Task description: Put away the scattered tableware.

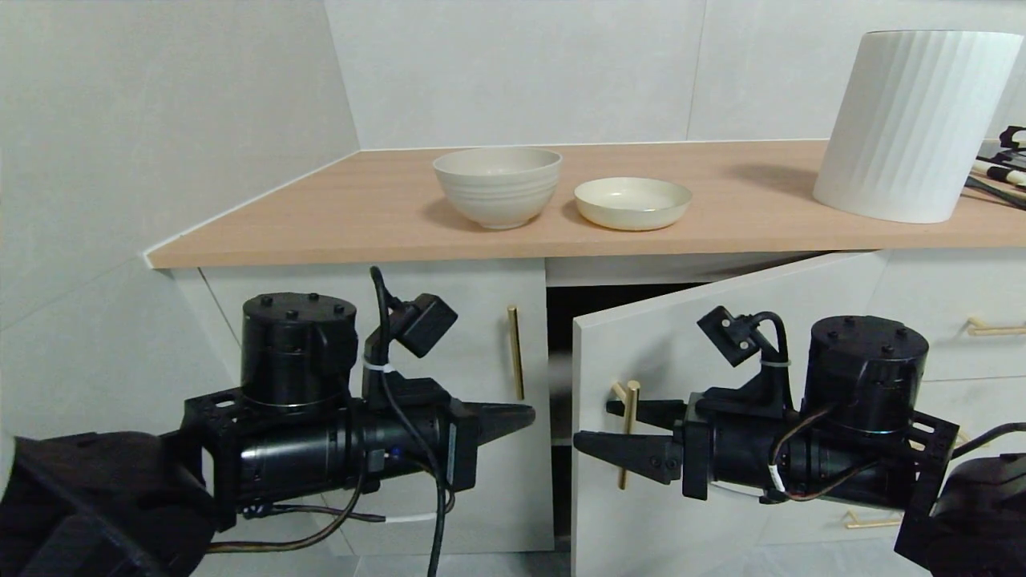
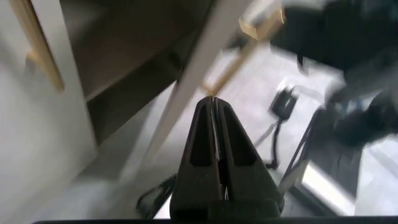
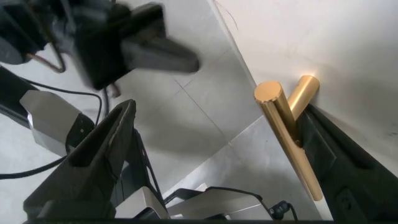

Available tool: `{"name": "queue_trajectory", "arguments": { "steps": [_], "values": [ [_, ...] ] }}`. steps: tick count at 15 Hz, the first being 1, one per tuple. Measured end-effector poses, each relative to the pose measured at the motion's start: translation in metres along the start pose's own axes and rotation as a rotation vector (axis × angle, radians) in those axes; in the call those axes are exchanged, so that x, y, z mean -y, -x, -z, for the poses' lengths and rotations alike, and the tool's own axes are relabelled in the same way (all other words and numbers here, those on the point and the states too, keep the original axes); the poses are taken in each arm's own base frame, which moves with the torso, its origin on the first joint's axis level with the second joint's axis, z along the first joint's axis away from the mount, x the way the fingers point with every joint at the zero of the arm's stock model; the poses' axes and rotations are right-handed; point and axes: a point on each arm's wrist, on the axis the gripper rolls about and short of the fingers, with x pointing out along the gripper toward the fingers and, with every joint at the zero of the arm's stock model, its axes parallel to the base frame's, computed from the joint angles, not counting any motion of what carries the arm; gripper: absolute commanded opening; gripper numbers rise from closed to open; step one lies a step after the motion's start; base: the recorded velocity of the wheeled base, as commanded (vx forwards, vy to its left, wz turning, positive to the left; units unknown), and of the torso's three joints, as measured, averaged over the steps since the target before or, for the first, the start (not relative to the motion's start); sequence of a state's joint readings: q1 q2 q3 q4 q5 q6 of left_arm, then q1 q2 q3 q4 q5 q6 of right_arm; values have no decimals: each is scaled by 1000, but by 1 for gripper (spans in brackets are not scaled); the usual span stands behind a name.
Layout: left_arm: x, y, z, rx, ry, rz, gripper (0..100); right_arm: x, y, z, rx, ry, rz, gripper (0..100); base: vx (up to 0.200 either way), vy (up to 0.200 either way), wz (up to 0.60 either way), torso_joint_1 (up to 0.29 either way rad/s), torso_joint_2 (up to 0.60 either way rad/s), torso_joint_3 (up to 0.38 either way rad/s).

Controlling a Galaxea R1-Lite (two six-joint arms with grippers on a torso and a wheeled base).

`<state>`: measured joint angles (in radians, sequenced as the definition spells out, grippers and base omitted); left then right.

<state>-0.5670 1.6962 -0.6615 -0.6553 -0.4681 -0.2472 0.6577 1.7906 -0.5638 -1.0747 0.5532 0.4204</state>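
A deep cream bowl [image 1: 497, 186] and a shallow cream dish [image 1: 632, 202] stand side by side on the wooden counter [image 1: 337, 216]. Below it, the right cabinet door [image 1: 705, 320] hangs ajar. My right gripper [image 1: 595, 423] is open at that door's gold handle [image 1: 628, 433]. In the right wrist view the handle [image 3: 289, 134] lies between the fingers, close against one finger [image 3: 336, 155]. My left gripper [image 1: 521, 417] is shut and empty, pointing at the gap between the doors. Its closed tip [image 2: 212, 102] sits near the ajar door's edge [image 2: 193, 81].
A tall white ribbed cylinder [image 1: 914, 124] stands at the counter's right, with utensils [image 1: 1002, 168] behind it. The left door [image 1: 449, 320] is closed, its gold handle [image 1: 515, 353] near my left gripper. Drawers with gold handles [image 1: 994, 327] lie to the right. A tiled wall borders the left.
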Motion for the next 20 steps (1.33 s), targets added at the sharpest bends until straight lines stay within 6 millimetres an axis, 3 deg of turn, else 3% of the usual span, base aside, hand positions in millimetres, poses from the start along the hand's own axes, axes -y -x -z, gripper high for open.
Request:
{"name": "queue_trajectory", "arguments": {
  "steps": [4,9,20],
  "values": [
    [-11,-21,-3,111,-30,-14,0,0,0,0,1,0,2,100,0,0,0,0,0,0],
    [-38,-54,12,135,-15,-124,0,1,0,0,0,-1,2,100,0,0,0,0,0,0],
    [-41,-91,22,239,-80,14,0,2,4,7,-21,33,17,100,0,0,0,0,0,0]
  ]
}}
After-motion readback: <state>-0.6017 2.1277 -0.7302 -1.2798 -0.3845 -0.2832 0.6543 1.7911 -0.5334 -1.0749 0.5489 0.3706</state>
